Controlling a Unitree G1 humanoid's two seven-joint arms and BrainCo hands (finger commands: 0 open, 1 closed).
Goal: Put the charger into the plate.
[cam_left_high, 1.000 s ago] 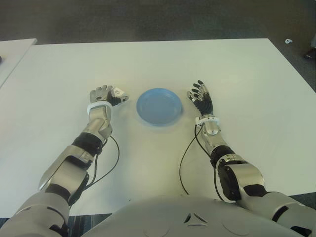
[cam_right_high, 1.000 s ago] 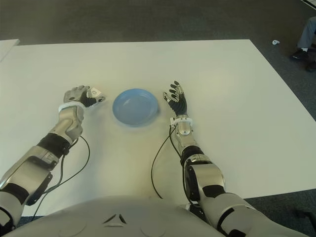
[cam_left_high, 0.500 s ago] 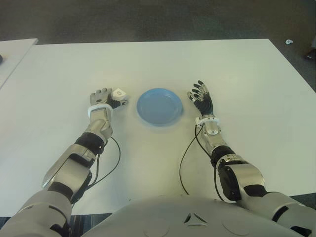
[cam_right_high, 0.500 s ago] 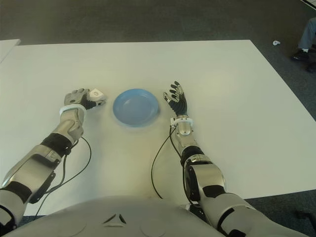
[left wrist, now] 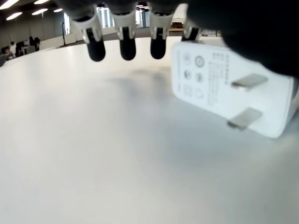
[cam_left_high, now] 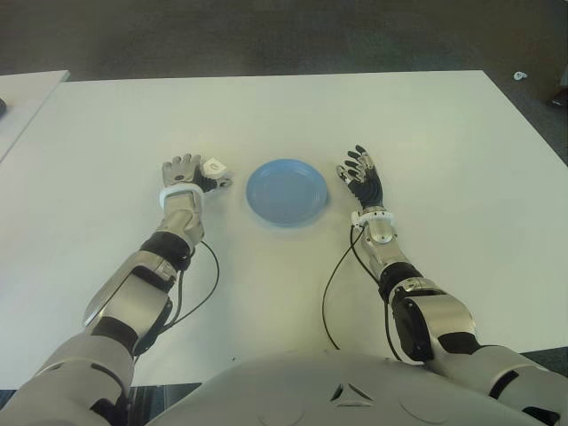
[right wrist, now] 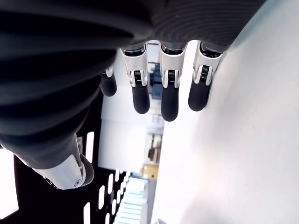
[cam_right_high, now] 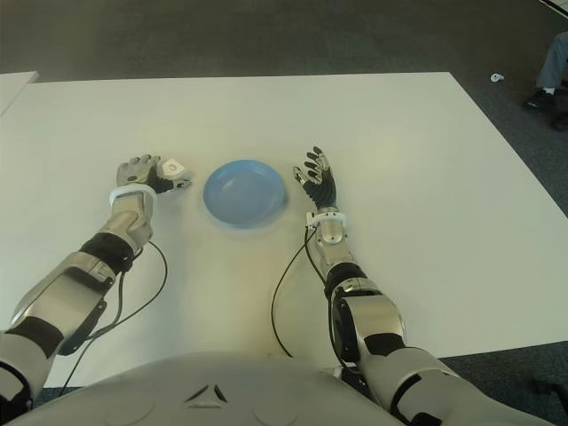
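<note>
The white charger [cam_left_high: 214, 166] is at my left hand [cam_left_high: 190, 172], just left of the blue plate [cam_left_high: 286, 192] on the white table [cam_left_high: 426, 124]. In the left wrist view the charger [left wrist: 219, 88] shows its two prongs, low over the table. My thumb lies over one side of it and the index finger sits behind it. The other fingertips [left wrist: 127, 49] hang free. The plate holds nothing. My right hand [cam_left_high: 361, 173] shows just right of the plate, fingers spread and holding nothing; its wrist view shows straight fingers [right wrist: 169, 93].
Black cables [cam_left_high: 330, 293] trail from both wrists toward my body across the near table. A second table edge [cam_left_high: 27, 89] shows at far left. A person's leg [cam_right_high: 552, 67] is on the floor at far right, beyond the table.
My left forearm has swung slightly and the hand has turned a little at the charger, which stays in about the same spot. The right arm and plate have not moved.
</note>
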